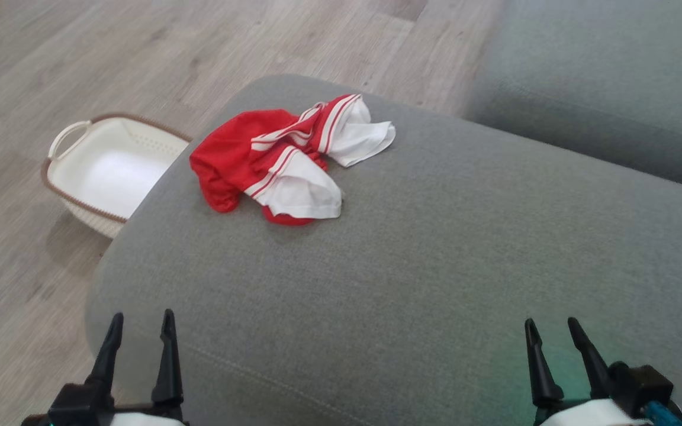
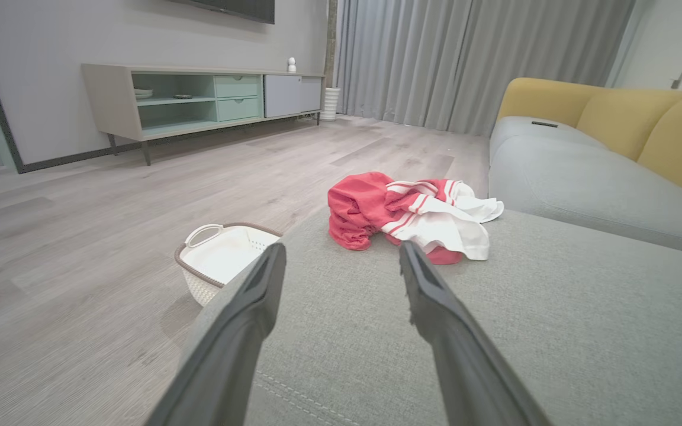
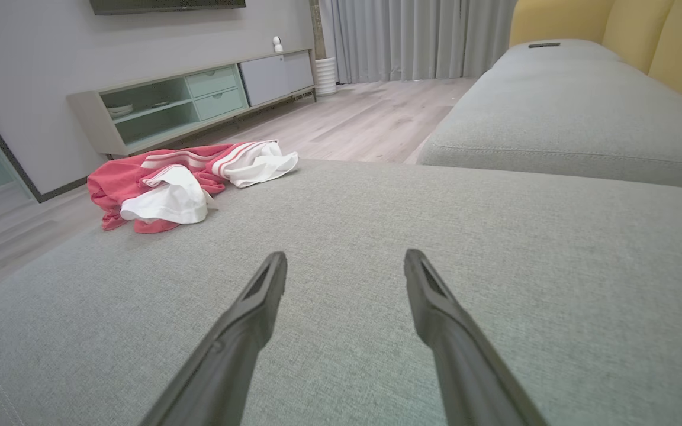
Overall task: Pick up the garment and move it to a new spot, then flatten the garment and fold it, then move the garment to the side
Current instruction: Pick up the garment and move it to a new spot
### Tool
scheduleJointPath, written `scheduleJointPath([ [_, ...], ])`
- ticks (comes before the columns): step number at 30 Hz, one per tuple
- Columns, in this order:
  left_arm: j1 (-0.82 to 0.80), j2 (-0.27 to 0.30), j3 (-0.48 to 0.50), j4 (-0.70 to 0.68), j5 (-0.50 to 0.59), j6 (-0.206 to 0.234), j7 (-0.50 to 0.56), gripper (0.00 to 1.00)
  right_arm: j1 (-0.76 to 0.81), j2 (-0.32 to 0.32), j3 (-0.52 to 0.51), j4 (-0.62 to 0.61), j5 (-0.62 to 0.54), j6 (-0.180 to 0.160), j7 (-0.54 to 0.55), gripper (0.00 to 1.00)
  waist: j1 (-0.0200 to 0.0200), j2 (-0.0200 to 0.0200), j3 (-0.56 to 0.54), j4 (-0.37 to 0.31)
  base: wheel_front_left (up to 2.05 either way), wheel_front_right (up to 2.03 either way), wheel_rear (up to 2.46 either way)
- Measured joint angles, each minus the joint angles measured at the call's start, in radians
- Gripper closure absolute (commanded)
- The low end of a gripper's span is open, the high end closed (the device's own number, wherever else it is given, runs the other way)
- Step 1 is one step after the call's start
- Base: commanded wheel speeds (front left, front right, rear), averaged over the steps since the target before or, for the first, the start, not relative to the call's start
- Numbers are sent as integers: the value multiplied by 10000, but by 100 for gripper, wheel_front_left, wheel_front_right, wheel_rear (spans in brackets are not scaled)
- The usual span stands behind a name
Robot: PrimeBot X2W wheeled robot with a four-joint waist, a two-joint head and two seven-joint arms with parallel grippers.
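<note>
A crumpled red and white garment (image 1: 285,160) with red stripes lies bunched near the far left corner of the grey cushion (image 1: 436,266). The left wrist view has the garment (image 2: 412,216) ahead, just beyond the fingertips; in the right wrist view the garment (image 3: 181,183) lies far off to the upper left. My left gripper (image 1: 142,319) stands open at the cushion's near left edge, nothing between its fingers. My right gripper (image 1: 551,325) is open too, over the near right of the cushion, well away from the garment.
A white basket (image 1: 110,168) with a brown rim sits on the wooden floor left of the cushion. A second grey seat (image 1: 601,83) of the sofa lies at the upper right. A low TV cabinet (image 2: 199,100) stands against the far wall.
</note>
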Motion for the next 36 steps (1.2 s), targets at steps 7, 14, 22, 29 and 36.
scheduleJointPath([
  [7, -109, 31, 297, -109, 144, -257, 0, 0, -173, 2, -102, -6, -343, 0, 0, 0, 0, 0, 486, 234, 0, 0, 0],
  [14, -2709, 746, 727, -380, 422, -825, -2, 0, -598, -63, -514, -228, -1174, 0, 0, 0, 0, 0, 1501, 226, 0, 0, 0],
  [22, -7134, 1868, -514, 2322, -155, -1348, 167, 0, -1572, -1070, -665, -652, -1467, 0, 0, 0, 2, 0, 3011, -95, 0, 0, 0],
  [29, -11448, 2155, -3559, 5170, -2368, -1421, 1542, 0, -2478, -2038, -642, -1001, -1467, 0, -2, 0, 4, 0, 4440, -456, 0, 0, 0],
  [36, -12556, 2742, -5760, 7739, -4922, -1423, 3212, 0, -3056, -2243, -600, -1632, -1465, 0, -104, 0, 0, 0, 5313, -1221, 0, 0, 0],
])
